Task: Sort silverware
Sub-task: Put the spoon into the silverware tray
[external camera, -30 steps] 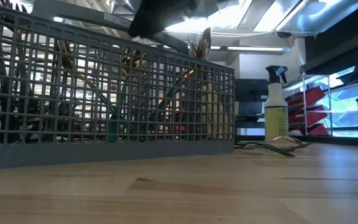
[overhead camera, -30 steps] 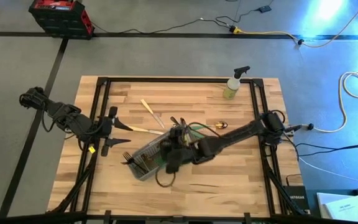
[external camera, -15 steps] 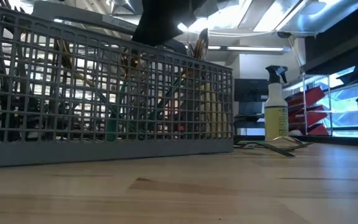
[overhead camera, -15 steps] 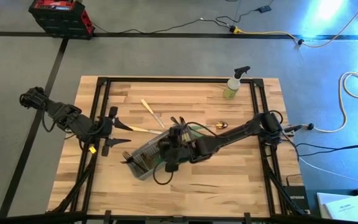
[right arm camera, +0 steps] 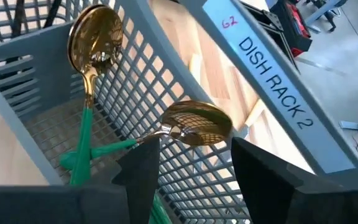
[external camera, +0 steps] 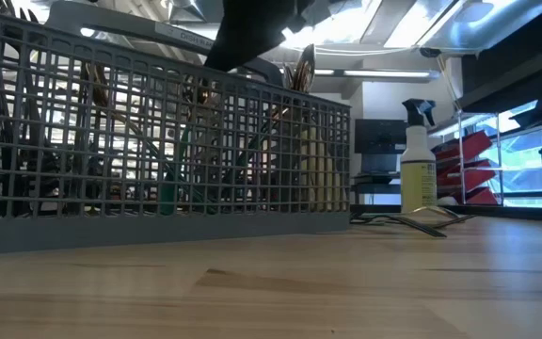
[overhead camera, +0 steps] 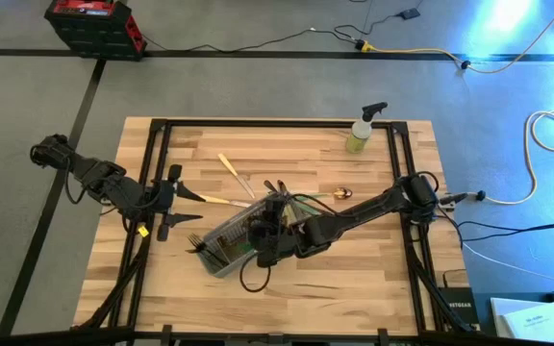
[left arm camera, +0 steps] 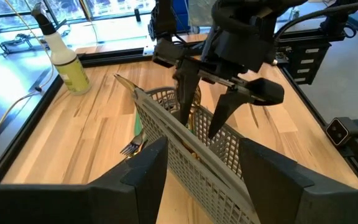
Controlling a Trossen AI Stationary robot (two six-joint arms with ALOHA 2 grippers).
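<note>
Right gripper [left arm camera: 207,106] over the caddy [overhead camera: 231,242]
Fingers apart, centre frame, holding nothing; green-handled spoons [right arm camera: 92,74] stand inside. Left gripper [overhead camera: 183,207] open, centre-left.

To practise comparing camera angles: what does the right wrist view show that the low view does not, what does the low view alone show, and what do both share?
Only the right wrist view: three green-handled gold spoons lying inside one compartment, the label DISH RACK 2 on the handle, and the right gripper with its fingers apart above a spoon bowl.

Only the low view: the spray bottle standing upright and a green-handled spoon lying on the table beside the caddy.

Both: the grey mesh caddy holding gold-headed silverware.
</note>
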